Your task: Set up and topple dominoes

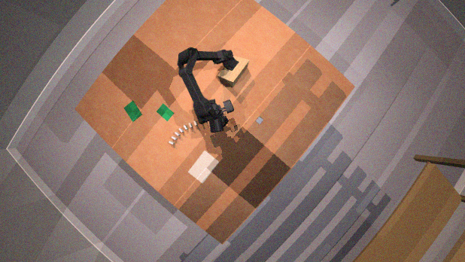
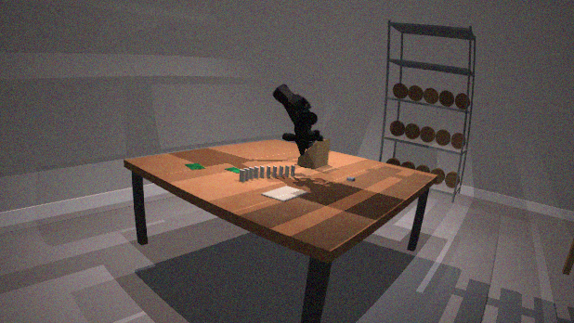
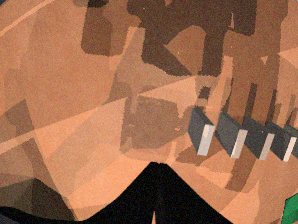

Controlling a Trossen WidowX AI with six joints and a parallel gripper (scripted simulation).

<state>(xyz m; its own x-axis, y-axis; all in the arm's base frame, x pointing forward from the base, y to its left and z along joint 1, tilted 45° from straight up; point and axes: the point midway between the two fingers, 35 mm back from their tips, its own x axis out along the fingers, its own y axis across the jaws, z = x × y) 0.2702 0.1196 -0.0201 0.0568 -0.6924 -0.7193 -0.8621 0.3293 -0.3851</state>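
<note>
Counter: The wooden counter [image 1: 150, 166] [image 2: 223, 204] spans a diamond from overhead, its left, right and bottom corners in frame, its top corner cropped.
Dominoes: A curved row of standing dominoes [image 1: 181, 130] [image 2: 262, 172] [image 3: 201, 133] occupies the counter's left half, between the lower-left edge and the arm, set well in from that edge. One end points toward the edge, the other toward the arm.
End effector: Its fingers are together, gripping nothing. The end effector [image 1: 217, 126] [image 2: 303, 150] [image 3: 156, 169] is beside the row's inner end, inward from the counter's edges.
Room by the row: In the wrist view, a gap separates the fingertips from the nearest domino, with the other visible dominoes farther right.
Arm: The black arm [image 1: 192, 84] [image 2: 297, 111] bends out toward the upper-left edge, then back toward a wooden block [image 1: 241, 68] [image 2: 318, 155] in the counter's upper half.
Green patches: Two green patches, one [image 1: 132, 111] [image 2: 195, 166] near the left corner and another [image 1: 165, 112] [image 2: 233, 170] farther inward, are apart from the dominoes.
White rectangle: A flat white rectangle [image 1: 203, 166] [image 2: 284, 192] lies toward the bottom corner, with space between it and the row.
Small piece: A small blue-gray piece [image 1: 259, 120] [image 2: 351, 178] rests toward the right corner, well apart from the row.
</note>
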